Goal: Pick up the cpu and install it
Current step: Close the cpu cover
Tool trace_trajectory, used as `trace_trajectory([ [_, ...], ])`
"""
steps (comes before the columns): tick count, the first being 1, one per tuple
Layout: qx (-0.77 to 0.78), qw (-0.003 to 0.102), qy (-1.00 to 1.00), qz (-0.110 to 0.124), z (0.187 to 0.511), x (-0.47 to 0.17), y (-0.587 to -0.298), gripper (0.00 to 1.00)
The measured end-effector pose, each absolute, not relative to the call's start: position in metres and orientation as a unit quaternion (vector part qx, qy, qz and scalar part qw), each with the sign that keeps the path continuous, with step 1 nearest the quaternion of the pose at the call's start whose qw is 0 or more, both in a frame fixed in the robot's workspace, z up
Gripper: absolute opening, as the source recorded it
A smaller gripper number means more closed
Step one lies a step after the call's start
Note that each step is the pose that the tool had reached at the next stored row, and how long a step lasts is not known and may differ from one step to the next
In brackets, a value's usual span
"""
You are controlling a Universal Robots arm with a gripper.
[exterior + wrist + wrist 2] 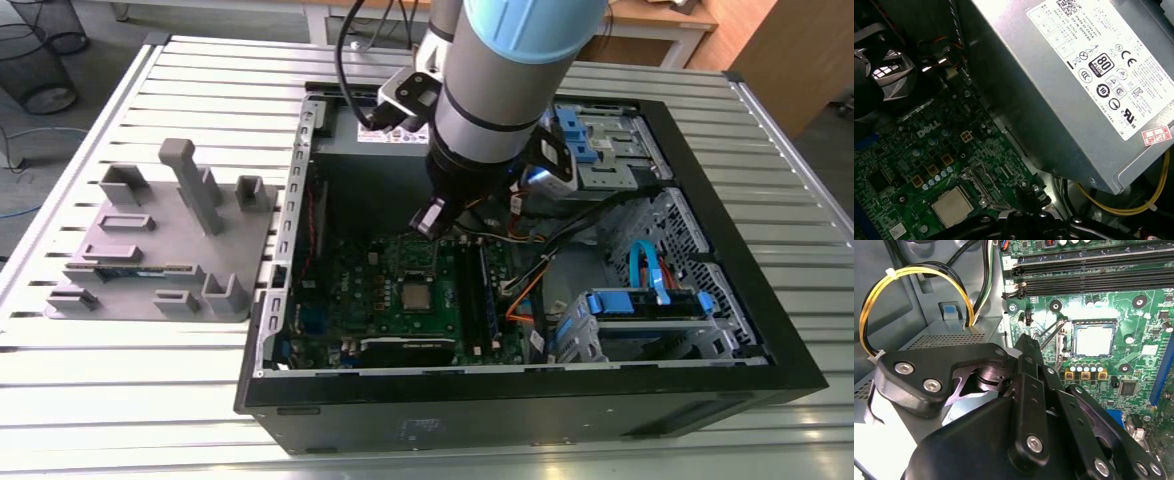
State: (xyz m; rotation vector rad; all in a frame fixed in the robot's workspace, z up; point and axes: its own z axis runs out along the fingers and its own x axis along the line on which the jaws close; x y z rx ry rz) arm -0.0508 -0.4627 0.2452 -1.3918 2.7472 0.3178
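Exterior view: gripper (430, 222) down inside the open computer case (534, 405), hanging over the green motherboard (358, 285). It is closed. Cpu (418, 295): lies flat in the board's socket, silvery top up, near the gripper but apart from it. Grey block tray (160, 240): rests on the slatted table (120, 400), to the exterior view's left of the case.

Second wrist view: black gripper linkage across the foreground. Beyond it, cpu (1095, 339) seated in the socket, with a metal lever (1050, 334) slanting just beside. Memory slots (1094, 270) past the socket; yellow cables (884, 295) looping off the board.

First wrist view: cpu (952, 206) flat in its socket, grey power supply (1069, 90) beside the board.
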Motion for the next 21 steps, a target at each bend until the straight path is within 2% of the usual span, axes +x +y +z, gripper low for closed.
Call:
trace_trajectory([
  [21,-0.454,0.022,0.885,0.103,0.2452,-0.0508,-0.4675,0.11],
])
